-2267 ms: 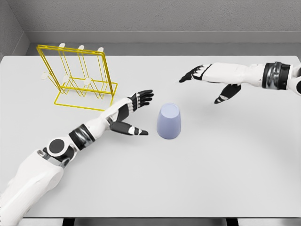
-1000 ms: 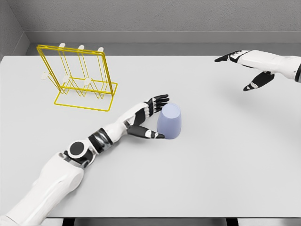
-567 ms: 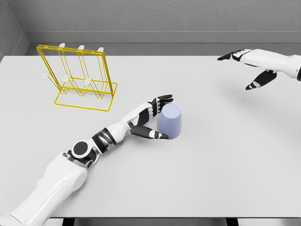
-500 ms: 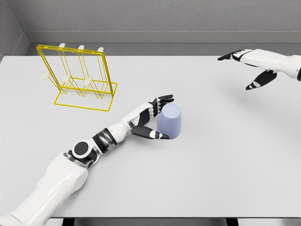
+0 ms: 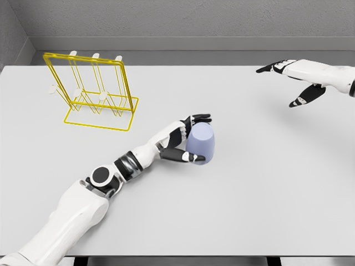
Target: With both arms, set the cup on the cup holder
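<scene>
- We see the cup (image 5: pixel 200 143) standing upside down near the middle of the bench (image 5: pixel 260 183), closed base up and wider rim flat on the surface, so its long axis runs upright, perhaps leaning a touch away from us.
- Our left robot hand (image 5: pixel 187 138) wraps the cup's left side: the fingers (image 5: pixel 201 117) curl over the upper edge and the thumb (image 5: pixel 191 158) presses low near the rim. We judge this a closing grasp on the cup; whether it is firm enough to lift we cannot tell.
- Our right robot hand (image 5: pixel 293 83) hovers well apart at the far right of the bench, fingers spread and holding nothing.
- The cup holder (image 5: pixel 91 91), a yellow wire rack with white-tipped pegs, stands at the far left, well apart from the cup.
- We judge the cup light, rigid and smooth-walled, so likely slippery. Its taper narrows toward the top as it stands, which could let it slide downward out of a loose pinch.
- We would take hold around the mid-wall from opposite sides, or low near the wider rim, where the flare gives the fingers something to bear against.
- Since the open mouth faces down, we judge the cup already suits dropping over a peg with little turning.
</scene>
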{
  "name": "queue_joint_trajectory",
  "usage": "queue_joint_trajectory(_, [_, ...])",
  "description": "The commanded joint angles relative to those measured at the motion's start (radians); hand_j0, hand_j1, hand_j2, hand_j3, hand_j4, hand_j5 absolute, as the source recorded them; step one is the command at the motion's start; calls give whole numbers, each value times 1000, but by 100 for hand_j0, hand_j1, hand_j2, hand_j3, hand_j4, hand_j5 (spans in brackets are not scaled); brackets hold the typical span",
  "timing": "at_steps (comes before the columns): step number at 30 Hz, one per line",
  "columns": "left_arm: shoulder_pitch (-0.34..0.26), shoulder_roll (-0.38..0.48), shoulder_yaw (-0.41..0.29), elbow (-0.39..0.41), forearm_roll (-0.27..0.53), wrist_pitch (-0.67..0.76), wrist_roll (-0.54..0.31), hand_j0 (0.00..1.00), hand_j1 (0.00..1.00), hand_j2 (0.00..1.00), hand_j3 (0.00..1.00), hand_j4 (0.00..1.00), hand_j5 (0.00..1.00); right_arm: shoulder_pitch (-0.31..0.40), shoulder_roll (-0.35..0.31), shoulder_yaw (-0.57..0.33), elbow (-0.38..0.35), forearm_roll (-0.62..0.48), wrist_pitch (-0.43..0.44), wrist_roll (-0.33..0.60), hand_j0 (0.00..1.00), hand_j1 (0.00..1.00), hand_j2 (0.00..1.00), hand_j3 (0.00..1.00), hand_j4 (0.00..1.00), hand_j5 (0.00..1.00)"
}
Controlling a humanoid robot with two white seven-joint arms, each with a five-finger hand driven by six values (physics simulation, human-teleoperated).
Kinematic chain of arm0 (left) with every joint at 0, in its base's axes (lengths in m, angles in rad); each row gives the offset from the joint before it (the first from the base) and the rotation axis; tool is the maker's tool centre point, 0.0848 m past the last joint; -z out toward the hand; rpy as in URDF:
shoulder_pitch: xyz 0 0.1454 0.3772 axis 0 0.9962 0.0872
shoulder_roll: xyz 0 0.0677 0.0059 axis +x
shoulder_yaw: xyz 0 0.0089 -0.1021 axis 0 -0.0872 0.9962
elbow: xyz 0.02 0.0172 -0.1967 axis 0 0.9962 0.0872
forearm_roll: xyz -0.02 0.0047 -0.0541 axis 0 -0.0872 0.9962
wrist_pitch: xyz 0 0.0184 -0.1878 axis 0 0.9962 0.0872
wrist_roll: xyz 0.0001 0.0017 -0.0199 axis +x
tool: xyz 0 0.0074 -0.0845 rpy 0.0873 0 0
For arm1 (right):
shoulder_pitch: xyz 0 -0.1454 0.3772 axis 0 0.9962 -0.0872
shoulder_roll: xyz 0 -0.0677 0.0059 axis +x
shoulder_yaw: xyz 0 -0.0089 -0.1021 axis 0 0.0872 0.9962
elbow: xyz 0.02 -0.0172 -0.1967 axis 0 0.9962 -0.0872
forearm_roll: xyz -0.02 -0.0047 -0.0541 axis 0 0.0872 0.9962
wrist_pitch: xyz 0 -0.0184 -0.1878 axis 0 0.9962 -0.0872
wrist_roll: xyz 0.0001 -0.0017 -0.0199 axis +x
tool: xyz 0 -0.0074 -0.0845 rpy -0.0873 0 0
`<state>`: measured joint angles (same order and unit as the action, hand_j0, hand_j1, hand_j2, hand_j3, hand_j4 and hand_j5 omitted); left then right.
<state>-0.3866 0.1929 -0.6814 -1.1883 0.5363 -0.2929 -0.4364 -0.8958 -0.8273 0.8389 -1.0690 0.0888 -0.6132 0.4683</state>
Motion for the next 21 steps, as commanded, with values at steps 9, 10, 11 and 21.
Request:
queue_joint_trajectory(9, [0,-1,0,12,5,0,1,58,58,58,58,58,58,-2,-1,-1,-2,-6,2,0,100,100,100,100,100,100])
queue_joint_trajectory(10, [0,-4,0,13,5,0,1,58,58,58,58,58,58,-2,-1,-1,-2,-6,2,0,100,100,100,100,100,100])
queue_joint_trajectory(11, [0,-7,0,15,2,0,1,58,58,58,58,58,58,-2,-1,-1,-2,-6,2,0,100,100,100,100,100,100])
queue_joint_trajectory(21, [5,-10,5,15,-13,0,-2,48,48,48,48,48,48,-2,-1,-1,-2,-6,2,0,100,100,100,100,100,100])
